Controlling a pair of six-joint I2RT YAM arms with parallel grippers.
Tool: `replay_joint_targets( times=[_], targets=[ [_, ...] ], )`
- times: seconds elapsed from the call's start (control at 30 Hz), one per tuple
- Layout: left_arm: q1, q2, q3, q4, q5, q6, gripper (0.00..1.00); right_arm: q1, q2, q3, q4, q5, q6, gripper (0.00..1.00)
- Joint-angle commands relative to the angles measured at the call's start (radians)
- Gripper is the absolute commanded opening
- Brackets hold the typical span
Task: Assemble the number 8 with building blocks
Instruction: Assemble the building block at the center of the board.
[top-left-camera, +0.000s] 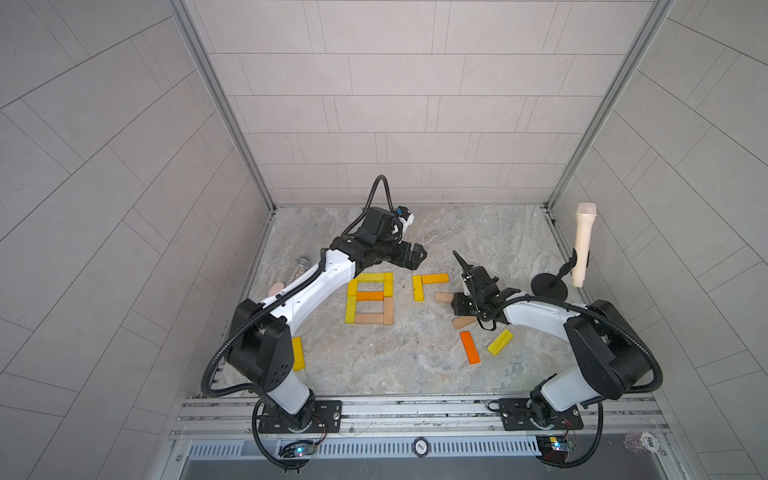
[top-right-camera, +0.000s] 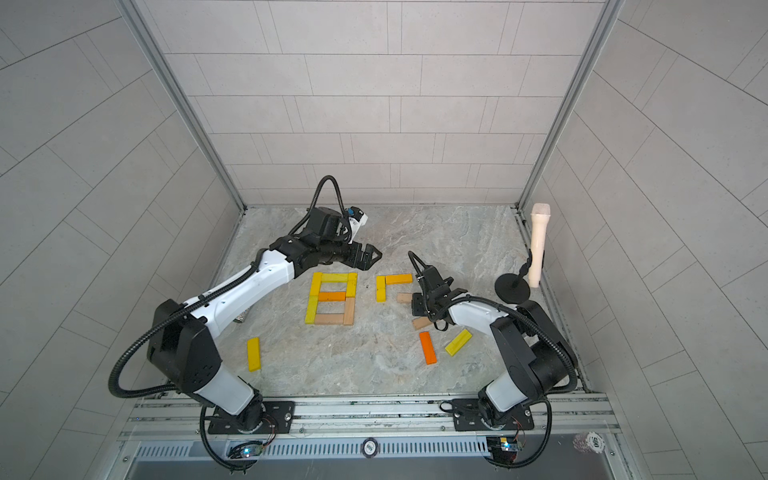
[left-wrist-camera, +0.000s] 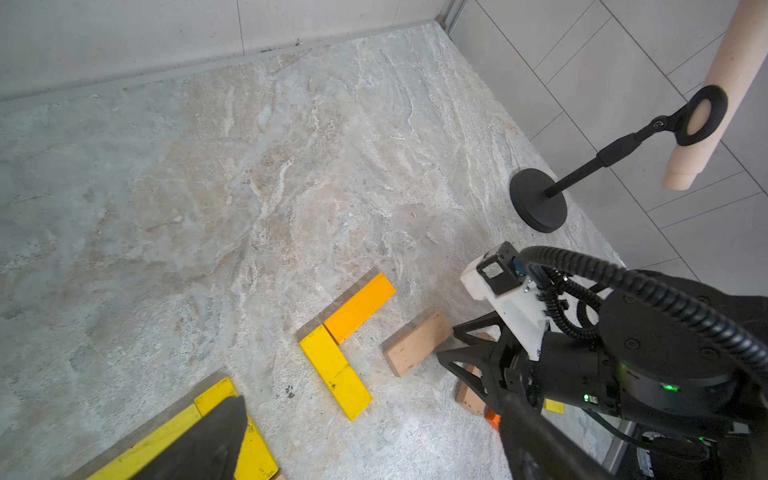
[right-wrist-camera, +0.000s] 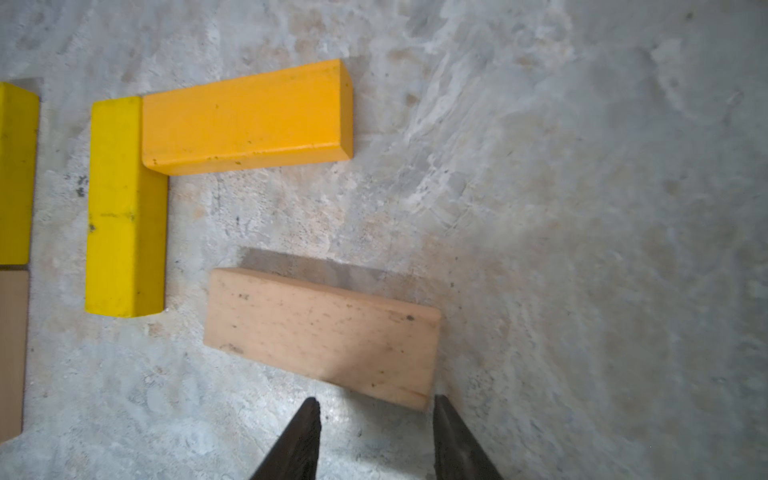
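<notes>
Marbled surface (top-left-camera: 478, 232) holds blocks (top-left-camera: 370, 297) laid as an eight. Left tool (top-left-camera: 419, 257) hangs wide open just behind them. Right tool (right-wrist-camera: 376, 405), narrowly parted and gripping nothing, points at a loose tan block (right-wrist-camera: 324, 332).

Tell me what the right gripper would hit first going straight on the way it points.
Probably the tan block, lying flat just ahead of the right gripper; the gripper's height is hard to judge.

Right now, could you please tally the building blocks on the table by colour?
Yellow blocks: 7
Orange blocks, amber included: 3
Tan blocks: 4
Total: 14
</notes>
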Motion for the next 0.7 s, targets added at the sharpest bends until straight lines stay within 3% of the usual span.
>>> replay_joint_targets(
  times=[0.0, 0.33, 0.67],
  targets=[
    [0.001, -0.006, 0.012, -0.015, -0.009, 0.022, 1.0, -0.031, -0.03, -0.023, 0.046, -0.049, 0.055, 0.5],
    [-0.002, 0.001, 0.012, -0.014, -0.008, 0.021, 1.0, -0.081, 0.016, -0.027, 0.123, -0.113, 0.09, 0.49],
    [-0.003, 0.005, 0.014, -0.015, -0.008, 0.02, 1.0, -0.082, 0.089, -0.007, 0.142, -0.138, 0.074, 0.43]
  ],
)
